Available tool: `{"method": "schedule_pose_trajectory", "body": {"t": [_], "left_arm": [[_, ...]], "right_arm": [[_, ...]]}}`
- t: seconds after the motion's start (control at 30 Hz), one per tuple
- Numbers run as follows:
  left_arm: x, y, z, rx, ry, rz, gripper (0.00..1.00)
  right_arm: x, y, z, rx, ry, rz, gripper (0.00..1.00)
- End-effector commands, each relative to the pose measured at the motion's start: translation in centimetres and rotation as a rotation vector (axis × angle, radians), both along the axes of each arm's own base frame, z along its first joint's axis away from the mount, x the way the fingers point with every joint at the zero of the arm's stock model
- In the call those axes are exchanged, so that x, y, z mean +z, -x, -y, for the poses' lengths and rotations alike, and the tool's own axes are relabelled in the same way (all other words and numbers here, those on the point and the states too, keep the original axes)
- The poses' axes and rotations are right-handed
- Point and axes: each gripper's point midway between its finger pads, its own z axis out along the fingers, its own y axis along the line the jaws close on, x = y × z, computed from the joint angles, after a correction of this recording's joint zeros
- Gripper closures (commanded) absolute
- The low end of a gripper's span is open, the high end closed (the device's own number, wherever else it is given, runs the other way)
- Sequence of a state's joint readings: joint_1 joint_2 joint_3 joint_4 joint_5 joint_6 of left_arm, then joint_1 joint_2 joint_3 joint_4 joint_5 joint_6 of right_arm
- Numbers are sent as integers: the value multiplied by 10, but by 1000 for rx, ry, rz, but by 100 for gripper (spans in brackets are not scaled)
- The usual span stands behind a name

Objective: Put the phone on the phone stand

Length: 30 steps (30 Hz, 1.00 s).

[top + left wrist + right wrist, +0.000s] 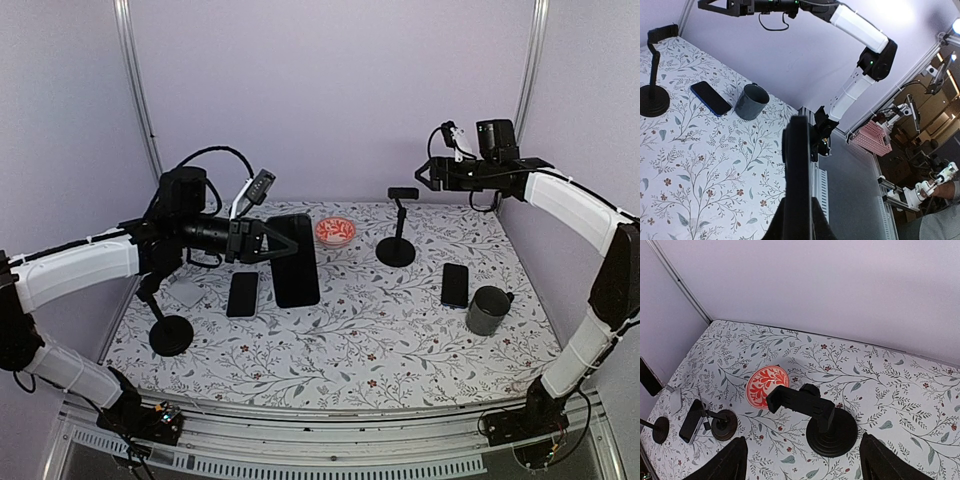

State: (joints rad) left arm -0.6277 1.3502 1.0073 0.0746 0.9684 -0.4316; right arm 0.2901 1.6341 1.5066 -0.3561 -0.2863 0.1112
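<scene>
Left gripper (268, 245) pinching one phone (298, 268) | right gripper (805, 462) spread | two more phones (242, 293) (455, 285) lying | one mug (487, 310)

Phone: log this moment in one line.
left jaws: shut on phone, airborne | right jaws: open above phone stand | phone stand: empty

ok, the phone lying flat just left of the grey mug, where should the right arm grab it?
Pinch the phone across its two long edges, coming straight down. It lies flat on the table, so only the thin sides offer a hold. Probably take the far half: the mug stands close to its near right corner.
</scene>
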Motion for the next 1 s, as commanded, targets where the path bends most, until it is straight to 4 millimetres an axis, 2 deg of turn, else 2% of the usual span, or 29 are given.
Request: {"method": "schedule_pose_trajectory", "body": {"t": [0.0, 0.3, 0.47, 0.6, 0.77, 0.97], "left_arm": [[25, 8, -1, 0, 20, 70, 100], [24, 11, -5, 23, -4, 71, 100], [38, 21, -6, -16, 57, 59, 99], [39, 20, -8, 0, 47, 59, 100], [36, 22, -9, 6, 43, 52, 100], [35, 23, -10, 13, 52, 54, 100]], "right_arm": [[-16, -17, 4, 5, 34, -20, 21], [-41, -36, -12, 94, 21, -44, 21], [-48, -44, -23, 163, -3, -36, 22], [-51, -53, -26, 197, -63, -56, 26], [-48, -50, -30, 215, -95, -66, 34], [-42, -35, -35, 264, -127, -75, 44]]}}
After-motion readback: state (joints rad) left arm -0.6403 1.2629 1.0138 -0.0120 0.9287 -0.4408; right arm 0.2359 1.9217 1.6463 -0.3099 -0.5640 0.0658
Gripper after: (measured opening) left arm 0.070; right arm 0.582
